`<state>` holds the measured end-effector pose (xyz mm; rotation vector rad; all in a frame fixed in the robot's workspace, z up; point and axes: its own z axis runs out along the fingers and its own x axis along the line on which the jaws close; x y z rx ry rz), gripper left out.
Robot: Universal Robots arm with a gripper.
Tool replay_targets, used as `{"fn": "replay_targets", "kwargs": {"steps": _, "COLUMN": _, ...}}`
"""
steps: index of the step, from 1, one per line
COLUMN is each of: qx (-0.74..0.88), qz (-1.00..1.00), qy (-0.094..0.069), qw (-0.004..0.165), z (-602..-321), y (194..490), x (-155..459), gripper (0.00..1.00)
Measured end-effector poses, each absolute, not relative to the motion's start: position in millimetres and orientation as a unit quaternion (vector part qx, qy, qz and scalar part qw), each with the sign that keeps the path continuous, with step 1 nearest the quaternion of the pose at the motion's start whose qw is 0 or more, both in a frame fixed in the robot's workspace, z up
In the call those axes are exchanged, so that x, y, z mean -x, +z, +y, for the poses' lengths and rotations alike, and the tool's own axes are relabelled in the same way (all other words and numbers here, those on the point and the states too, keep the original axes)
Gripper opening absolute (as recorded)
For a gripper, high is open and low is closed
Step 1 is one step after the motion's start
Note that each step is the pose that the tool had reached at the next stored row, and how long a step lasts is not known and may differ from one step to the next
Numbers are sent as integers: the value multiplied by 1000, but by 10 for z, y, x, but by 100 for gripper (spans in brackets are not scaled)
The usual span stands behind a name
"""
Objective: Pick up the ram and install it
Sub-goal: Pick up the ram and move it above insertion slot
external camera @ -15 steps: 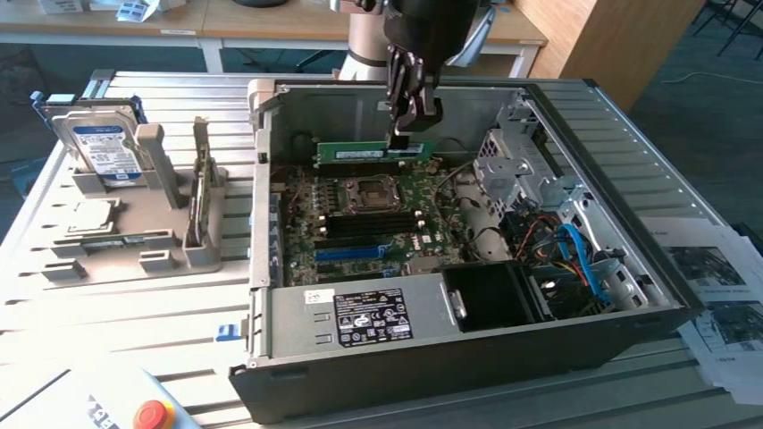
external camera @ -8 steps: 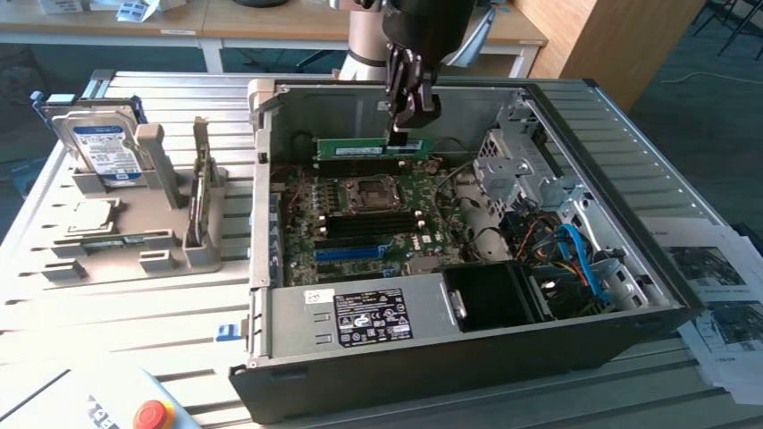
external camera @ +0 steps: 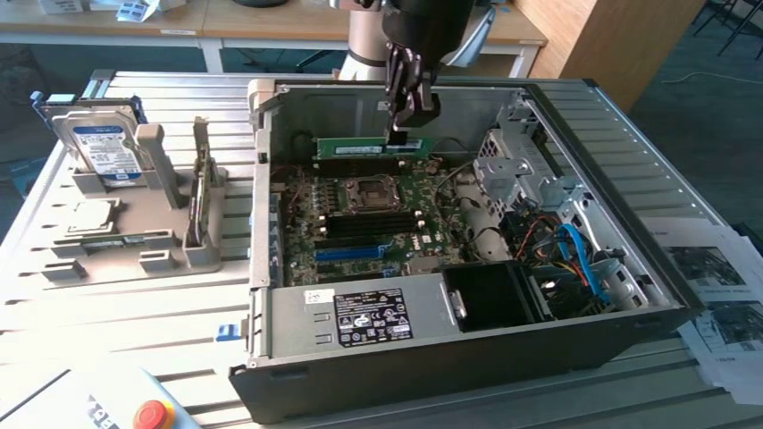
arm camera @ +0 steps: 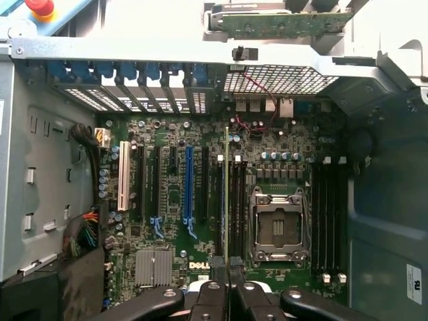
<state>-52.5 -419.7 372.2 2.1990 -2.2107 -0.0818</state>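
A pale ribbed metal table (external camera: pixel 131 304) fills the foreground, brightly lit on the exterior view's left. Behind it runs a wooden desk (external camera: pixel 274 22) on white legs, with a wooden cabinet (external camera: pixel 608 36) (light brown, plain-sided) beside it, over a grey-blue floor (external camera: pixel 703 116) that looks carpeted.

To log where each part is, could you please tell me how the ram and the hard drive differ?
The ram is a thin green stick; the hard drive is a boxy silver block with a blue-white label. The ram is held by the shut gripper above the motherboard, inside the open case; the hard drive sits in the grey stand outside it. Both stand on edge.
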Motion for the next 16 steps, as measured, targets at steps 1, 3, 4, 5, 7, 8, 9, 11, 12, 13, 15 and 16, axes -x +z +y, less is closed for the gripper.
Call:
{"fn": "replay_targets", "kwargs": {"steps": 1, "qx": -705, "qz": -709, "qy": -26, "qw": 11, "z": -4197, "y": 3722, "x": 525, "gripper": 12}}
{"fn": "replay_targets", "kwargs": {"steps": 3, "qx": -705, "qz": -709, "qy": -26, "qw": 11, "z": -4196, "y": 3723, "x": 525, "gripper": 12}}
{"fn": "replay_targets", "kwargs": {"steps": 4, "qx": -705, "qz": -709, "qy": -26, "qw": 11, "z": -4195, "y": 3723, "x": 525, "gripper": 12}}
{"fn": "replay_targets", "kwargs": {"steps": 5, "qx": -705, "qz": -709, "qy": -26, "qw": 11, "z": -4191, "y": 3721, "x": 524, "gripper": 12}}
{"fn": "replay_targets", "kwargs": {"steps": 7, "qx": -705, "qz": -709, "qy": -26, "qw": 11, "z": -4178, "y": 3718, "x": 520, "gripper": 12}}
{"fn": "replay_targets", "kwargs": {"steps": 8, "qx": -705, "qz": -709, "qy": -26, "qw": 11, "z": -4168, "y": 3716, "x": 519, "gripper": 12}}
{"fn": "replay_targets", "kwargs": {"steps": 9, "qx": -705, "qz": -709, "qy": -26, "qw": 11, "z": -4158, "y": 3715, "x": 517, "gripper": 12}}
{"fn": "replay_targets", "kwargs": {"steps": 11, "qx": -705, "qz": -709, "qy": -26, "qw": 11, "z": -4156, "y": 3715, "x": 516, "gripper": 12}}
{"fn": "replay_targets", "kwargs": {"steps": 12, "qx": -705, "qz": -709, "qy": -26, "qw": 11, "z": -4156, "y": 3715, "x": 516, "gripper": 12}}
{"fn": "replay_targets", "kwargs": {"steps": 13, "qx": -705, "qz": -709, "qy": -26, "qw": 11, "z": -4155, "y": 3715, "x": 516, "gripper": 12}}
{"fn": "replay_targets", "kwargs": {"steps": 15, "qx": -705, "qz": -709, "qy": -26, "qw": 11, "z": -4155, "y": 3709, "x": 515, "gripper": 12}}
{"fn": "replay_targets", "kwargs": {"steps": 16, "qx": -705, "qz": -709, "qy": -26, "qw": 11, "z": -4155, "y": 3701, "x": 515, "gripper": 12}}
